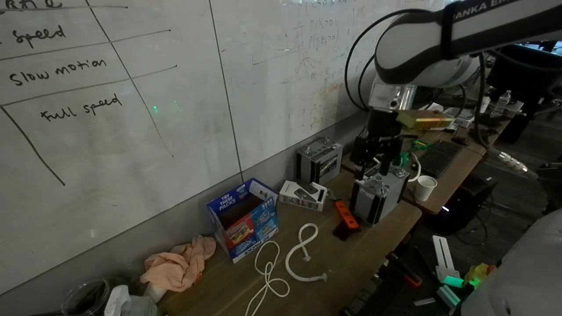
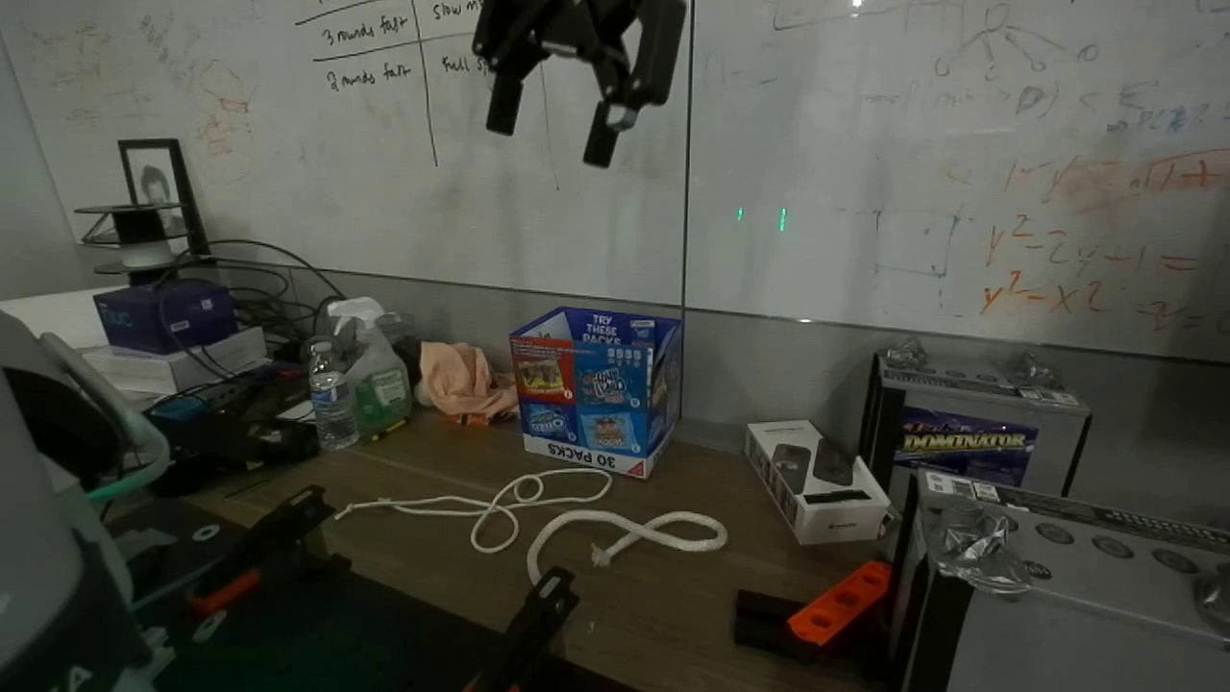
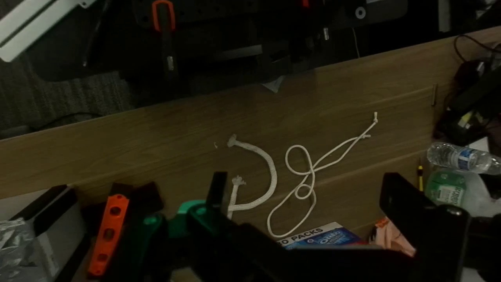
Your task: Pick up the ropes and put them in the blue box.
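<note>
A thick white rope (image 1: 288, 262) lies curved on the wooden table, also seen in an exterior view (image 2: 677, 544) and the wrist view (image 3: 273, 176). A thinner white rope (image 1: 266, 275) lies looped beside it, also in an exterior view (image 2: 493, 506) and the wrist view (image 3: 312, 170). The blue box (image 1: 252, 232), open at the top, stands against the whiteboard wall behind the ropes; it shows in an exterior view (image 2: 586, 399) and partly in the wrist view (image 3: 325, 237). My gripper (image 2: 551, 135) is open and empty, high above the table, with fingers wide apart in the wrist view (image 3: 305, 188).
A white phone box (image 1: 303, 195), an orange level (image 1: 347, 214) and two grey batteries (image 1: 380, 197) (image 1: 320, 160) stand to one side. A peach cloth (image 1: 180, 265), a spray bottle (image 2: 380, 380) and a water bottle (image 2: 332, 399) stand on the other side.
</note>
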Controlling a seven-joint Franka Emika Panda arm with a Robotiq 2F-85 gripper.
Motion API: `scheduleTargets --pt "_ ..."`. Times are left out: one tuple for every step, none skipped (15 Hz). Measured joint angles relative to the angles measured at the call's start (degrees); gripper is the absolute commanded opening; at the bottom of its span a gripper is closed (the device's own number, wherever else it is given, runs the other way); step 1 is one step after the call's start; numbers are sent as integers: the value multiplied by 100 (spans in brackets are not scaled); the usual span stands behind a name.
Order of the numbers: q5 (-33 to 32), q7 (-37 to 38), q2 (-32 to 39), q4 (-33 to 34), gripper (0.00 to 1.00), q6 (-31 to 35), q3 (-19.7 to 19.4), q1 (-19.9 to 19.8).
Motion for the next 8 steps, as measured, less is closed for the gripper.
scheduleTargets --pt "179 8 66 -215 100 310 89 77" --pt "367 11 151 -431 100 652 189 171" --pt "564 11 262 -662 100 1040 308 295" --pt "753 16 391 -876 100 1444 440 435" --pt "934 19 547 -1068 100 1842 570 592" --pt "1114 25 759 -1173 100 2234 697 762" --pt "1297 45 1025 -1196 100 2603 818 943" --pt "1492 70 1339 -1196 100 2994 941 1121"
